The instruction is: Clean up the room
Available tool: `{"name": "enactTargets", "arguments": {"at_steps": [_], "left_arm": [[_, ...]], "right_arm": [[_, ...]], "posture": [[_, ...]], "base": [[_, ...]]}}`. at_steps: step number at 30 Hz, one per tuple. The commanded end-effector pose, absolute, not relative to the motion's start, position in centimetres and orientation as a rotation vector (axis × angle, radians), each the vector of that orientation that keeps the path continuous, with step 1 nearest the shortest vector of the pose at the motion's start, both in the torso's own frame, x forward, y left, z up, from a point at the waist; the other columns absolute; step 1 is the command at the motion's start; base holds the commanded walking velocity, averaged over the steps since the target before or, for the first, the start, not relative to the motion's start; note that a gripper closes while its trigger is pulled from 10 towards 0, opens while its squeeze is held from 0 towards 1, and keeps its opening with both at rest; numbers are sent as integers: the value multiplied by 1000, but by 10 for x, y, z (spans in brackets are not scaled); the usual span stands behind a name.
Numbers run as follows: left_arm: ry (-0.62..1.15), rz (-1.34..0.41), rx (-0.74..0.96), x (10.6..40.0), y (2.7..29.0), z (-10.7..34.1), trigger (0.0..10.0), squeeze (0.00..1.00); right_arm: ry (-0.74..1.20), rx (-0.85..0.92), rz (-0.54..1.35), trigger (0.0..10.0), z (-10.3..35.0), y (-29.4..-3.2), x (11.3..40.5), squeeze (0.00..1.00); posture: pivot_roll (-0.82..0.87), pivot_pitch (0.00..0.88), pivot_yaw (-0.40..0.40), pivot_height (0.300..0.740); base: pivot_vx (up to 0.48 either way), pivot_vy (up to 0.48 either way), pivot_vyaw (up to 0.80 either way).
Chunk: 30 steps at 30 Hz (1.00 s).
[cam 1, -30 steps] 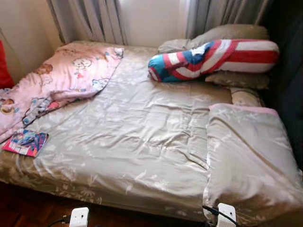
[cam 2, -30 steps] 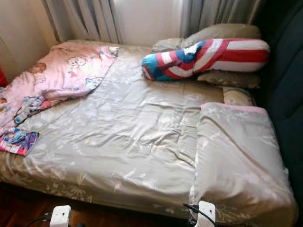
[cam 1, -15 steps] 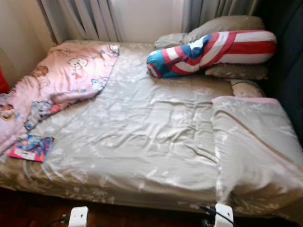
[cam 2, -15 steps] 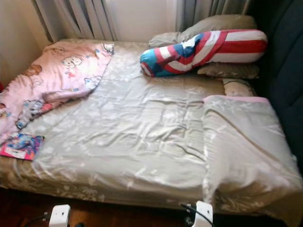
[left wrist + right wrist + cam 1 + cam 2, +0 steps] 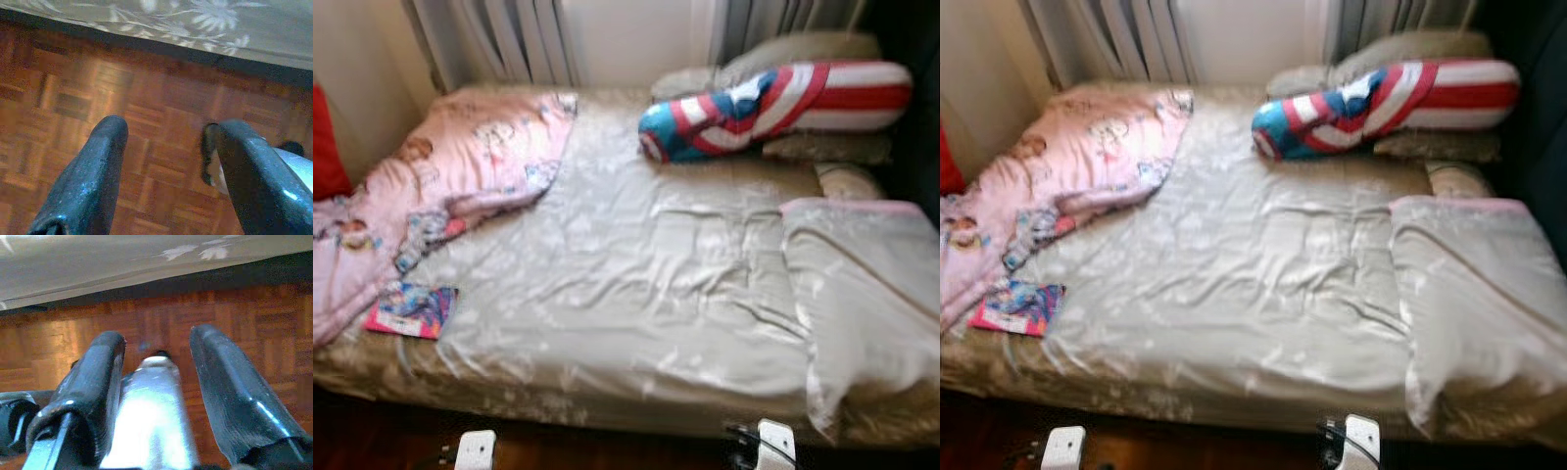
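My view has swung left; nothing on the bed [image 5: 636, 294] moved. Pink blanket [image 5: 460, 166] rumpled upper left, booklet [image 5: 411, 309] lower left: tidying not begun. Left gripper [image 5: 166, 161] and right gripper [image 5: 156, 377] hang apart, empty, above the floor [image 5: 73, 98].

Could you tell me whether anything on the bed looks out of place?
Yes. A pink cartoon blanket lies crumpled over the bed's left side, and a colourful booklet sits loose near the front left edge. The striped bolster lies slanted across the pillows.
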<state>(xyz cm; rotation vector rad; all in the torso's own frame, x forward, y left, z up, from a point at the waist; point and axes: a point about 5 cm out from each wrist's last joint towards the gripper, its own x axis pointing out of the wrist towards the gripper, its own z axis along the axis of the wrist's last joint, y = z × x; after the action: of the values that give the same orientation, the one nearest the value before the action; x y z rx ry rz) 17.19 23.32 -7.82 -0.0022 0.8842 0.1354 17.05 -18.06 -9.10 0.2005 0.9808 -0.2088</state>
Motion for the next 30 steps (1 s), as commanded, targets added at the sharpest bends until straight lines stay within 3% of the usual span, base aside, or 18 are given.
{"name": "enactTargets", "arguments": {"at_steps": [1, 13, 19, 30], "left_arm": [[914, 142, -16, 165, 232, -82, 10000, 0], [908, 147, -18, 170, 233, -80, 10000, 0], [893, 153, -16, 178, 234, -76, 10000, 0], [901, 186, -32, 175, 238, -77, 10000, 0]], "right_arm": [[1004, 198, -217, 10000, -94, -183, 164, 0], [999, 198, -210, 10000, -92, -181, 169, 0], [971, 126, -111, 10000, -86, -178, 183, 0], [975, 144, -191, 10000, -86, -200, 175, 0]], "posture": [[18, 84, 42, 740], [23, 66, 40, 740], [9, 17, 38, 740], [-4, 0, 14, 740]], "base": [[0, 416, 0], [0, 419, 0], [0, 417, 0], [0, 416, 0]]}}
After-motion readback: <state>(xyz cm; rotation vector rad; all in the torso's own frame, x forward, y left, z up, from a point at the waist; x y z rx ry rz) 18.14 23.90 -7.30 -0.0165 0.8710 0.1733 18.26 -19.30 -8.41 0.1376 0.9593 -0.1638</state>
